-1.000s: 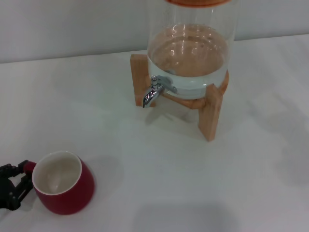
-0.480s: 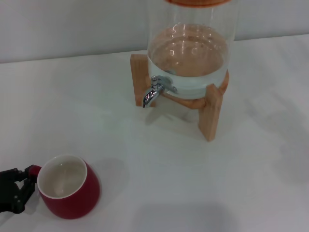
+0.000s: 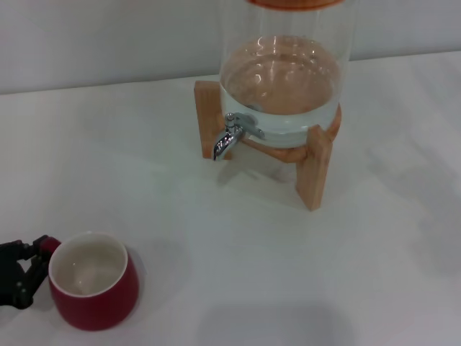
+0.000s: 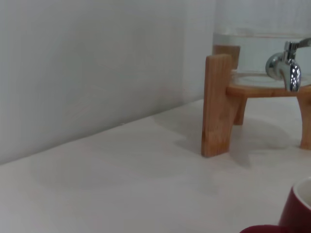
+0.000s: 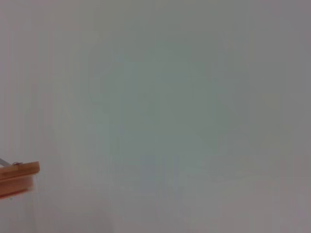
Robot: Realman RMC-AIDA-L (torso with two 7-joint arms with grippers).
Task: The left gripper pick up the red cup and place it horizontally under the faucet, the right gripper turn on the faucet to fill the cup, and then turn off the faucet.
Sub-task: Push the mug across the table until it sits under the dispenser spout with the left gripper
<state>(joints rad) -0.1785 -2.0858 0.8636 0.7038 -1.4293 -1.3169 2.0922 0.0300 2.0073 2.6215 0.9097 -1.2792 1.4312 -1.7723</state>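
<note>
Red cup (image 3: 94,290), lower left: now upright, shifted since a second ago. My left gripper (image 3: 21,270) clasps its handle; faucet (image 3: 229,137) awaits, upper centre.

A smooth white matte tabletop (image 3: 302,274) fills most of the frame, lit softly and evenly, with faint grey shadows pooling toward the lower centre. Across the top of the frame runs a plain pale grey wall (image 3: 108,36), meeting the table's far edge.
</note>
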